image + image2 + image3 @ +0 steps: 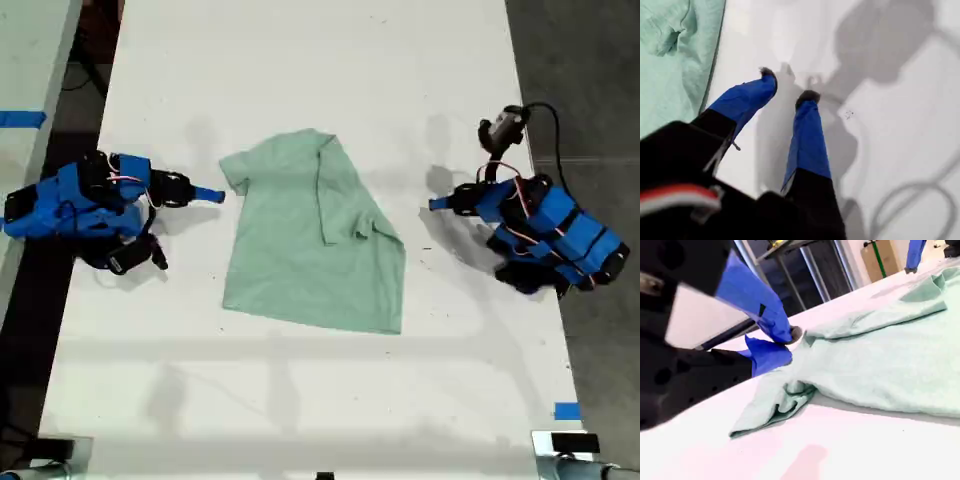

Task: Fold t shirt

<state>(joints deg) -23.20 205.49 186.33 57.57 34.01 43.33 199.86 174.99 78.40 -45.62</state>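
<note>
The pale mint-green t shirt (310, 240) lies flat in the middle of the white table (300, 60), with one side folded over onto its body. My first gripper (787, 85) is the one at the exterior view's right (440, 205). It hovers open above bare table, a short way from the shirt's edge (675, 75). My second gripper (782, 345) is the one at the exterior view's left (212, 195). Its jaws are shut with no cloth between them, just beside the near sleeve (775, 405).
Blue tape marks sit at the exterior view's left edge (20, 119) and lower right (566, 410). The table's edges run close behind both arm bases. A dark floor (590, 60) lies past the right edge in the exterior view.
</note>
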